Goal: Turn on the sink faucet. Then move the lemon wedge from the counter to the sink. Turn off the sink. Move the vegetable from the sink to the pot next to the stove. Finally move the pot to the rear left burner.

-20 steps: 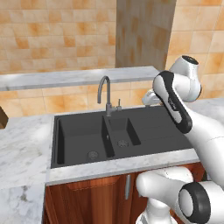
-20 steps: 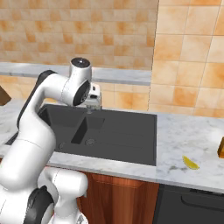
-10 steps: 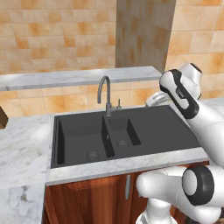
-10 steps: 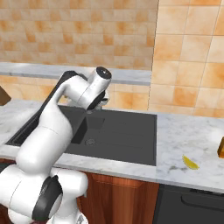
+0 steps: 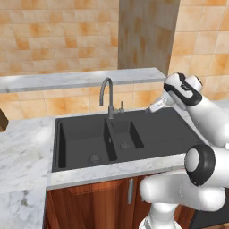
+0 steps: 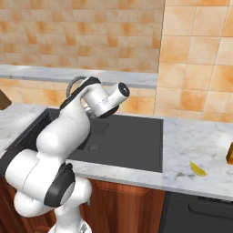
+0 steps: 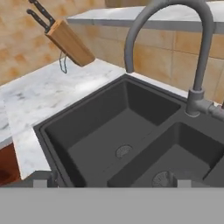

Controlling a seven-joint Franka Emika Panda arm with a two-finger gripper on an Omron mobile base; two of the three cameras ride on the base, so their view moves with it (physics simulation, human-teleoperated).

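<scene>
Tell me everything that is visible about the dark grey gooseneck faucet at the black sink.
The slim dark grey metal gooseneck faucet stands upright at the back edge of the matte black double-basin sink, about where the two basins meet. Its spout rises, arches over and points down toward the basins. A small lever handle sticks out from its base on one side. No water can be seen running from it, and nothing touches it.

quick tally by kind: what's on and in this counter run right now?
Sink basins: 2, in one black sink
Drains: 2
Sink faucet: 1
Lemon wedge: 1
Knife block: 1
Total: 7
</scene>
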